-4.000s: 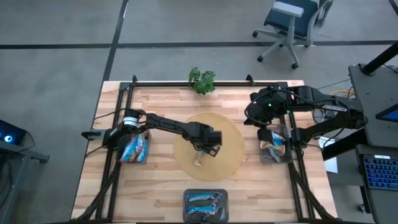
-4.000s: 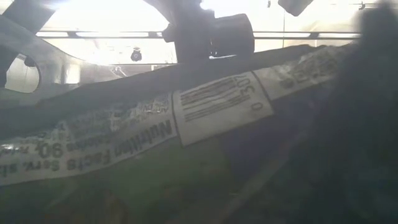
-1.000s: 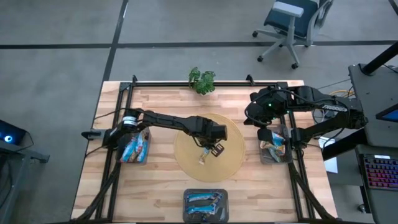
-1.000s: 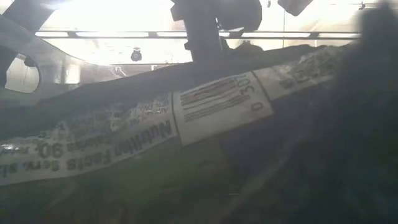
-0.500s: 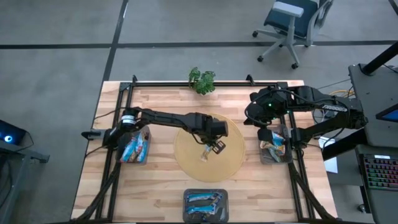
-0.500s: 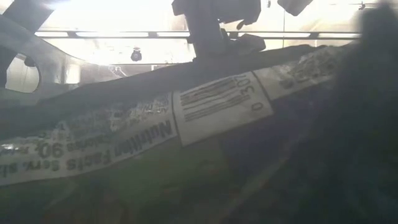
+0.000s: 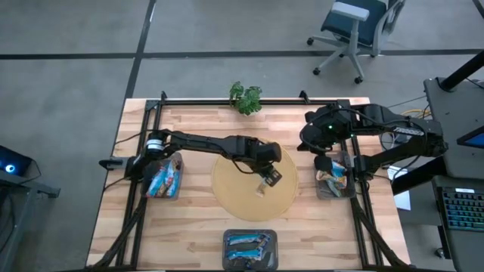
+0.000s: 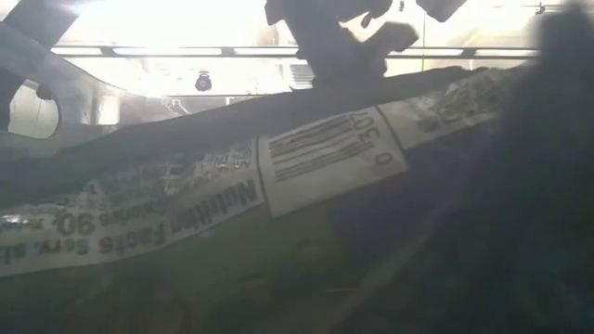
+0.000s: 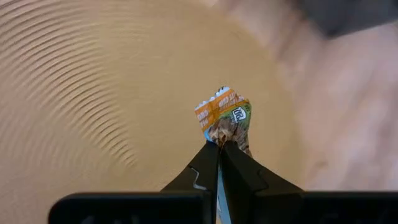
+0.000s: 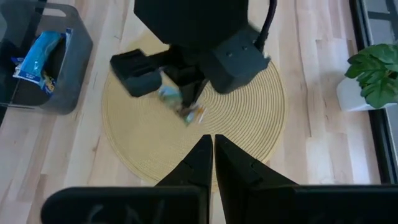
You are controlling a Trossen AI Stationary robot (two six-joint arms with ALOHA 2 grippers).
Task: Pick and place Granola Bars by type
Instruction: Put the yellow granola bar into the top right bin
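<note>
Low camera smothered by a wrapper's nutrition label (image 8: 186,209), left gripper (image 7: 266,179) pinching an orange-and-green granola bar (image 9: 225,115) above the round mat (image 7: 227,193) at four o'clock, right gripper (image 10: 212,144) closed, empty, beside the three-o'clock bin (image 7: 324,189).

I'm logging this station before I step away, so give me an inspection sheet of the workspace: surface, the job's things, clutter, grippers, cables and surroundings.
Surface: wooden table with a round woven mat at its centre.
Job's things: one granola bar held above the mat; more bars in the left bin, the right bin and the front bin.
Clutter: small potted plant at the far edge.
Grippers: left gripper shut on the granola bar over the mat; right gripper shut, empty, waiting near the right bin.
Cables: leads by the right arm's base.
Surroundings: office chair on grey floor; keyboard on a side desk.
</note>
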